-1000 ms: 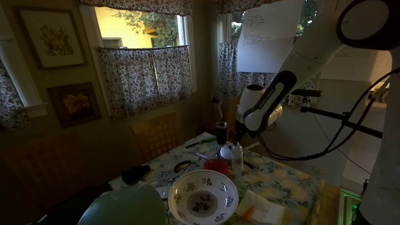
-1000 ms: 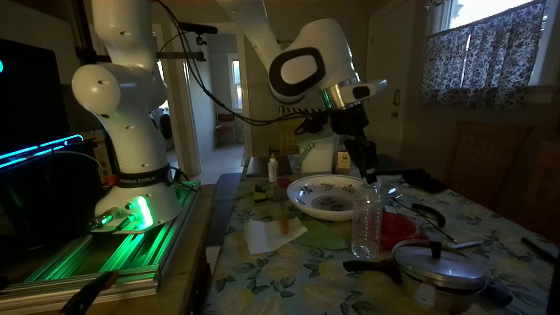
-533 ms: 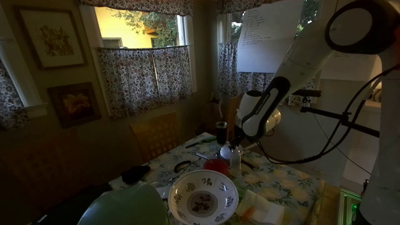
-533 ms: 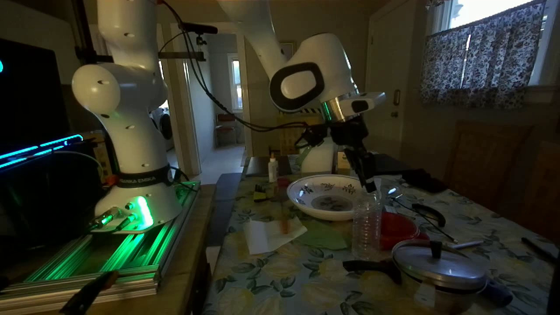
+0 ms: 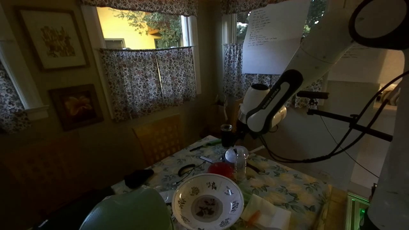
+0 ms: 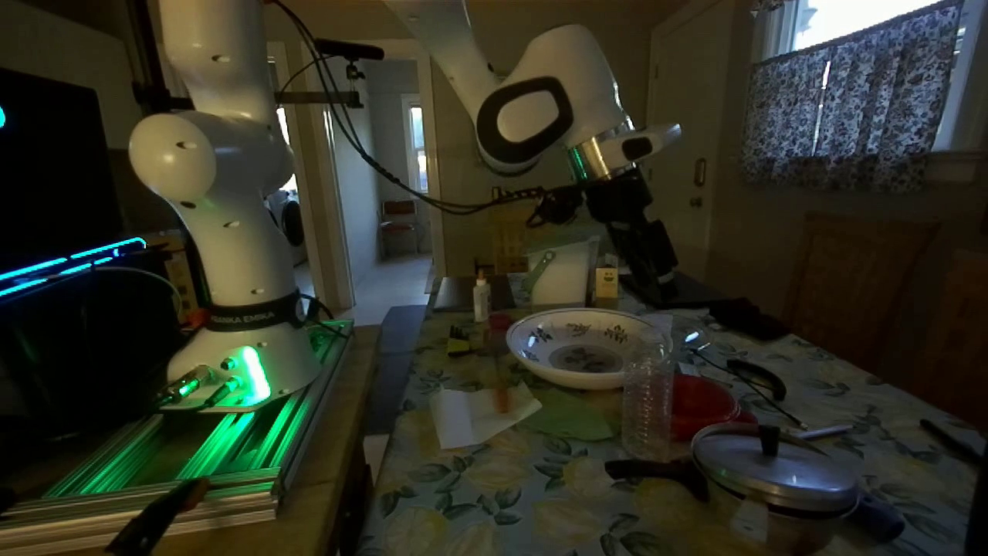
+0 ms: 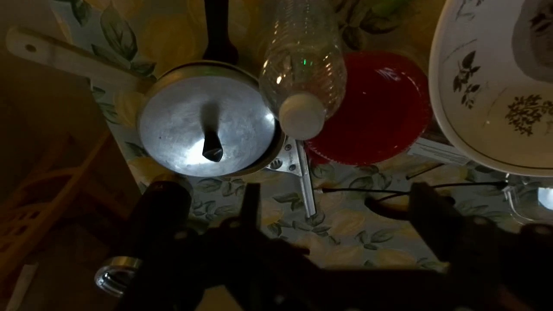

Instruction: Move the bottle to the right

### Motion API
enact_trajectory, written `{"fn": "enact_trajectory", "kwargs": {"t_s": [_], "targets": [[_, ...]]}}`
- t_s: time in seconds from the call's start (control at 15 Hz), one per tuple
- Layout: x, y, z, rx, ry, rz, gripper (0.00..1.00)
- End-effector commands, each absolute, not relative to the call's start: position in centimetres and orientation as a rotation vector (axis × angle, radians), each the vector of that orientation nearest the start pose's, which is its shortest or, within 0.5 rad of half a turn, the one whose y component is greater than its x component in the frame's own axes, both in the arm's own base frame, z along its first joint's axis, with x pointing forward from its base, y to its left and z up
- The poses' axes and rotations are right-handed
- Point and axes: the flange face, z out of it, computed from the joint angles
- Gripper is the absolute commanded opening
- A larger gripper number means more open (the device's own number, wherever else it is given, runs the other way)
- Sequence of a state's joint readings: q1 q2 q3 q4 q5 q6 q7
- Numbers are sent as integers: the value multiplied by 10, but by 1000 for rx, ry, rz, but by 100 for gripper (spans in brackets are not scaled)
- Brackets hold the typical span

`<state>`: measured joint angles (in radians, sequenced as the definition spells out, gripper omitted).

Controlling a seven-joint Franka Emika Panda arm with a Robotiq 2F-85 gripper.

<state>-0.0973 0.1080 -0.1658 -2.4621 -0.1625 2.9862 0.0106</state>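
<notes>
At the wrist view's left, the lidded pot point(image 7: 194, 119) is sitting just beside the bottle point(image 7: 302, 73), which is standing upright on its base, needing no propping. Next, the gripper point(image 7: 335, 194) is hanging empty, jaws well apart, probably to straddle the bottle. The red dish point(image 7: 371, 108) and, farthest right, the white bowl point(image 7: 492, 77) are crowding that side, perhaps making lifting wiser than sliding.
</notes>
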Motion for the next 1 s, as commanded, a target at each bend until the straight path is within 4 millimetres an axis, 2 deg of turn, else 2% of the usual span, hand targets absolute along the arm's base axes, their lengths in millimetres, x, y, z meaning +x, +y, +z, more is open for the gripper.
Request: {"fn": "enact_trajectory", "kwargs": {"t_s": [0.0,0.13,0.33,0.53,0.73,0.93], "targets": [[488,-116,338,-3247,235,-537,100],[481,-103,353,-3272,304,-422,100],[467,-73,369,-3305,448,-207,100],[458,-42,378,-3275,434,-66,100],[452,-24,385,-3247,432,4,100],[451,-9,390,-3112,331,28,100]]}}
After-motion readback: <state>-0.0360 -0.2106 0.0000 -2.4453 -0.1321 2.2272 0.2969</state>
